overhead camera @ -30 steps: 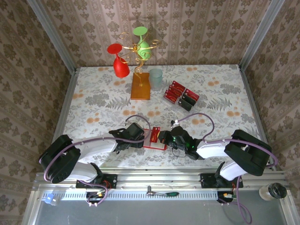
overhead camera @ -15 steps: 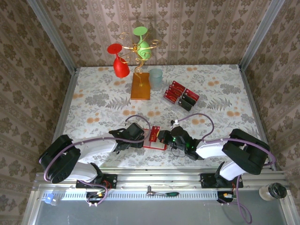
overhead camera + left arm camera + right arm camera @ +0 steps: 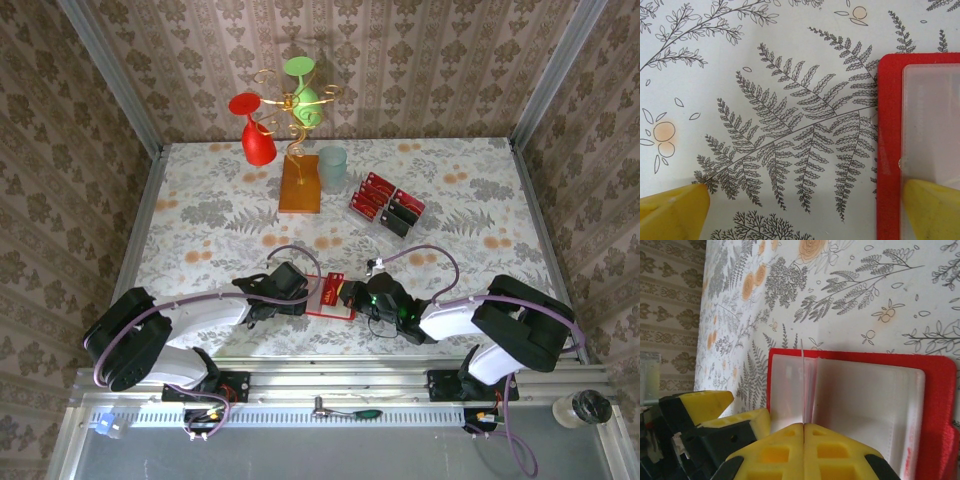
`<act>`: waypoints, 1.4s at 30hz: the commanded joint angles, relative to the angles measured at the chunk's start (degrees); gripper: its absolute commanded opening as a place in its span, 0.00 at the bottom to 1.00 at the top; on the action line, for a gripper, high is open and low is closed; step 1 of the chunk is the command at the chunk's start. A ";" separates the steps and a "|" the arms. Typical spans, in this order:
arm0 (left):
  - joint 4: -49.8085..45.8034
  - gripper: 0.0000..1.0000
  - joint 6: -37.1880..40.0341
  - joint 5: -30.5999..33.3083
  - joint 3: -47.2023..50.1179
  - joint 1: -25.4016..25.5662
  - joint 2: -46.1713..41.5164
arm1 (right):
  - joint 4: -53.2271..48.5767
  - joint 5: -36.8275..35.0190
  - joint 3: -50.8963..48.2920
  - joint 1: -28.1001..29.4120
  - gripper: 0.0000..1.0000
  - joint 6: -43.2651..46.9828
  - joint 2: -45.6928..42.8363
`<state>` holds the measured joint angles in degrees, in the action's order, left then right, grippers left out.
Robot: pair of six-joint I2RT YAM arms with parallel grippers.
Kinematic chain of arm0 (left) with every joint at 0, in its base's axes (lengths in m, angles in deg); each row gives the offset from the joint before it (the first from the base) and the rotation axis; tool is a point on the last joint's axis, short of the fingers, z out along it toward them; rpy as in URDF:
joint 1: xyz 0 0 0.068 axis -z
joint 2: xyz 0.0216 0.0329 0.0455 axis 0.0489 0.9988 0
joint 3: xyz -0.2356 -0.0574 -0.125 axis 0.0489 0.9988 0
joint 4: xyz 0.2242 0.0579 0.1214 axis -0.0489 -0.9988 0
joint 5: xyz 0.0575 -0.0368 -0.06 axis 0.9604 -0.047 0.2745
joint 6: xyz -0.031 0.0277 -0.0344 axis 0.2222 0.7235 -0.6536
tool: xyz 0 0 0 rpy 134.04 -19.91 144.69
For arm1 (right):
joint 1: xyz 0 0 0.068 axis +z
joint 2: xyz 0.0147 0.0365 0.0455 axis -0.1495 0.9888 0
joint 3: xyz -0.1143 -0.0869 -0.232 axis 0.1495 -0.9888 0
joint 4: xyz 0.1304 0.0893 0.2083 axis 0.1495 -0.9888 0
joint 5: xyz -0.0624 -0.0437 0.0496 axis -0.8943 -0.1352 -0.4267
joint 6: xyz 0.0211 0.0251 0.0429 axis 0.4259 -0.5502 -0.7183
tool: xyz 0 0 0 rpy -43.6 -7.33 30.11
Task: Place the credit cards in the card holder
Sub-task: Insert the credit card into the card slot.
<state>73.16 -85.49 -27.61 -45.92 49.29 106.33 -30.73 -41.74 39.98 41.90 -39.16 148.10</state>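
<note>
I see the card holder (image 3: 331, 303) lying open on the flowered surface (image 3: 200, 240), close to the near edge, between my two grippers.

The left gripper (image 3: 306, 291) is at its left side. In the left wrist view, the left gripper (image 3: 802, 205) has its jaws wide apart. One yellow finger (image 3: 670, 212) is over the bare surface and the other is over the pale pocket, just inside the red border of the card holder (image 3: 888, 125). It holds nothing.

The right gripper (image 3: 352, 296) is at the right side of the holder. In the right wrist view, the right gripper (image 3: 804, 432) has its jaws pressed together on a thin sheet (image 3: 803, 385). The sheet stands upright, edge-on, between the pale pockets of the card holder (image 3: 940, 405). I cannot tell if it is a card or a pocket flap.

The credit cards (image 3: 386, 203) stand in rows far back on the surface, well apart from the holder. They are to the right of a pale cup (image 3: 332, 168) and a wine glass stand (image 3: 300, 185).
</note>
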 commanded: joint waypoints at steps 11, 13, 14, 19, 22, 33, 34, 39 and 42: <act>-1.93 1.00 -0.58 1.08 0.96 -0.09 -0.15 | 4.48 -2.10 -1.31 -0.20 0.00 -1.26 1.63; -1.92 1.00 -0.57 1.08 1.00 -0.07 -0.30 | 5.14 -2.01 -1.35 -0.20 0.00 -1.60 2.40; -2.01 1.00 -0.51 1.15 1.00 -0.06 -0.29 | 5.49 -1.97 -1.31 -0.21 0.00 -1.70 2.77; -1.96 1.00 -0.53 1.17 1.07 -0.09 -0.38 | 6.32 -1.77 -1.40 -0.23 0.00 -2.02 4.00; -1.97 1.00 -0.67 1.19 1.00 -0.07 -0.35 | 6.49 -1.58 -1.47 -0.22 0.00 -2.20 4.43; -1.97 1.00 -0.71 1.08 0.91 -0.04 -0.45 | 6.24 -2.58 -3.15 -0.21 0.00 -2.36 3.38; -2.00 1.00 -0.60 1.08 0.91 -0.11 -0.45 | 6.23 -2.51 -3.11 -0.22 0.00 -2.25 3.39; -2.06 1.00 -0.66 1.08 0.91 -0.07 -0.45 | 7.19 -2.26 -3.41 -0.14 0.00 -2.57 4.42; -2.04 1.00 -0.69 1.08 0.98 -0.02 -0.41 | 7.55 -2.29 -3.58 -0.13 0.00 -2.76 4.70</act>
<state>73.16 -85.51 -27.59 -45.92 49.29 106.33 -24.17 -41.76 37.35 41.92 -41.19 151.88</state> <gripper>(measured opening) 0.999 0.063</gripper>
